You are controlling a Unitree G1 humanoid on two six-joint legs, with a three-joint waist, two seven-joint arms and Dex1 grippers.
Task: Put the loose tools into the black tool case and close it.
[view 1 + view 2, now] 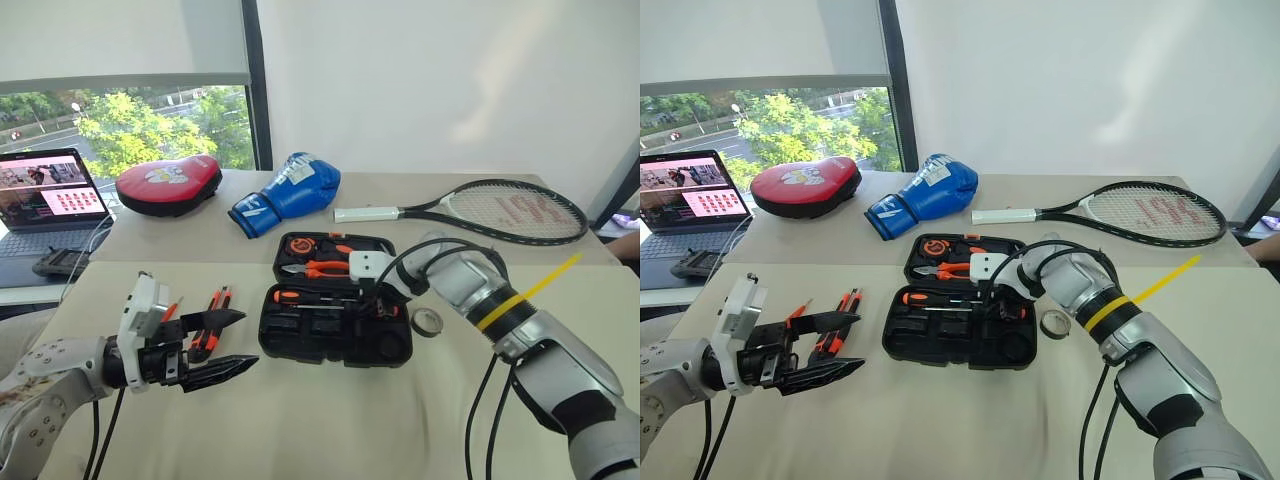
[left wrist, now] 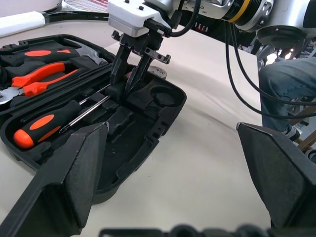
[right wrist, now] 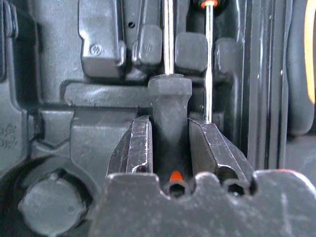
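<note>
You have a beige cloth-covered surface [image 1: 300,420]. On it lies the open black plastic tool case [image 1: 335,300], with a small grey-black roll [image 1: 428,322] just beside its right end and loose orange-and-black hand tools [image 1: 212,318] to its left. Farther back lie a red padded mitt [image 1: 168,185], a blue boxing glove [image 1: 288,192] and a black-framed tennis racket [image 1: 480,210].

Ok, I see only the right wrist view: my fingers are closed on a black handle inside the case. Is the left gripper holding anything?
Observer: No. The left gripper is open and empty, over the table left of the black tool case.
Operator: Which tools are not yet in the case?
Observer: Orange-and-black tools lie on the table beside the left gripper.
Operator: Anything else?
Observer: A small grey roll lies on the table just right of the case.
</note>
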